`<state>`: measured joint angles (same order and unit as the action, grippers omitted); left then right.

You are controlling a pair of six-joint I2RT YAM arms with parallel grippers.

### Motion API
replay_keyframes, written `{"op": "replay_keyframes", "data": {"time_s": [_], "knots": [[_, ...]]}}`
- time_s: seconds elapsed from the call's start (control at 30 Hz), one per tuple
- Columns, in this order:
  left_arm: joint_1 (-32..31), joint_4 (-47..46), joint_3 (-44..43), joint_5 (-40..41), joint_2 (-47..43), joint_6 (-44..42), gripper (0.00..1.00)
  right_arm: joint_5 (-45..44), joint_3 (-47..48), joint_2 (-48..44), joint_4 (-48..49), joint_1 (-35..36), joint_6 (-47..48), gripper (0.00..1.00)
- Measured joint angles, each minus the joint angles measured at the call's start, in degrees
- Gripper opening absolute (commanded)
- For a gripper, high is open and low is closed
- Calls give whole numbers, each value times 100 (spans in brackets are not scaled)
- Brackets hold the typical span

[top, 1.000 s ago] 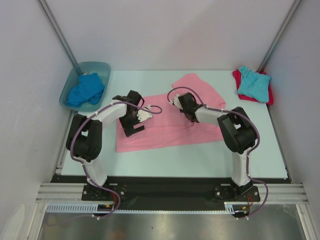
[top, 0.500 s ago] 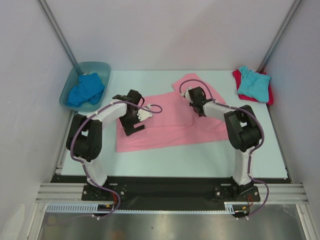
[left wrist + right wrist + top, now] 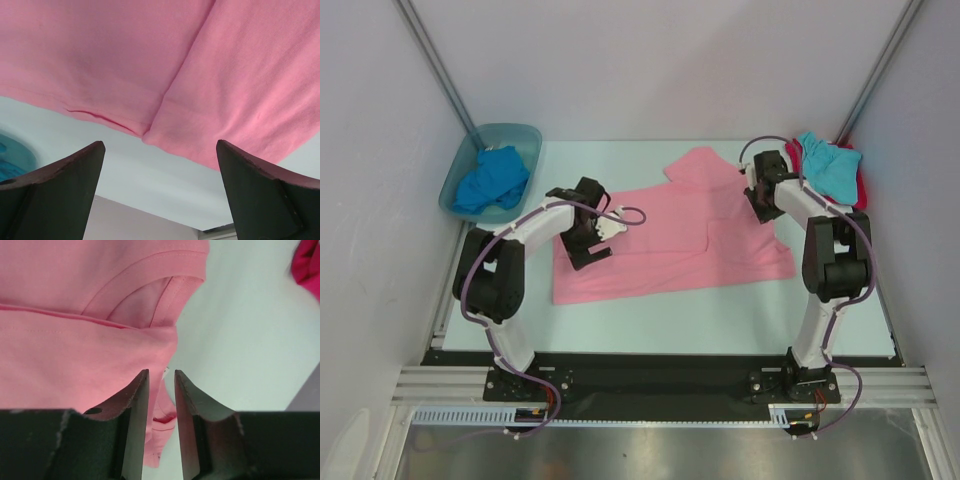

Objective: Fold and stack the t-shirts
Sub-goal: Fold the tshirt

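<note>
The pink t-shirt [image 3: 660,240] lies spread across the middle of the table, partly folded over itself. My left gripper [image 3: 588,248] is open and empty over its left part; in the left wrist view [image 3: 160,150] the pink cloth [image 3: 150,60] fills the top. My right gripper [image 3: 765,200] is at the shirt's right end by the collar, part open, with nothing held between its fingers [image 3: 161,385]. The turquoise t-shirt [image 3: 828,165] lies on the red t-shirt [image 3: 860,192] at the back right. The royal blue t-shirt [image 3: 492,180] sits in the tub.
The blue-green plastic tub [image 3: 510,130] stands at the back left corner. White walls close in the pale table [image 3: 720,300] on three sides. A strip of red cloth [image 3: 307,265] shows at the top right of the right wrist view.
My right gripper has moved from the middle of the shirt to the right, pulling the pink cloth out towards the right. The left arm has barely moved.
</note>
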<state>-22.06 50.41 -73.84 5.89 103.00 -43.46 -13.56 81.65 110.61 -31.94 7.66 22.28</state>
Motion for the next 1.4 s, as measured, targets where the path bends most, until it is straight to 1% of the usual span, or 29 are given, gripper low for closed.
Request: {"op": "replay_keyframes", "data": {"time_s": [0.4, 0.77, 0.87, 1.1, 1.2, 1.4], "knots": [[-22, 90, -98, 7, 31, -9, 100, 1287, 479, 684, -302, -774, -782, 34], [-22, 116, -98, 44, 31, -9, 100, 2026, 758, 726, -341, -1292, -1008, 32], [-26, 118, -98, 46, 31, -9, 100, 2214, 815, 726, -337, -1386, -1025, 33], [-33, 133, -98, 55, 31, -9, 100, 2730, 815, 796, -350, -1427, -1021, 39], [-33, 133, -98, 68, 31, -9, 100, 2944, 815, 802, -372, -1425, -1014, 39], [-35, 136, -98, 111, 31, -9, 100, 3104, 791, 802, -367, -1456, -1005, 40]]}}
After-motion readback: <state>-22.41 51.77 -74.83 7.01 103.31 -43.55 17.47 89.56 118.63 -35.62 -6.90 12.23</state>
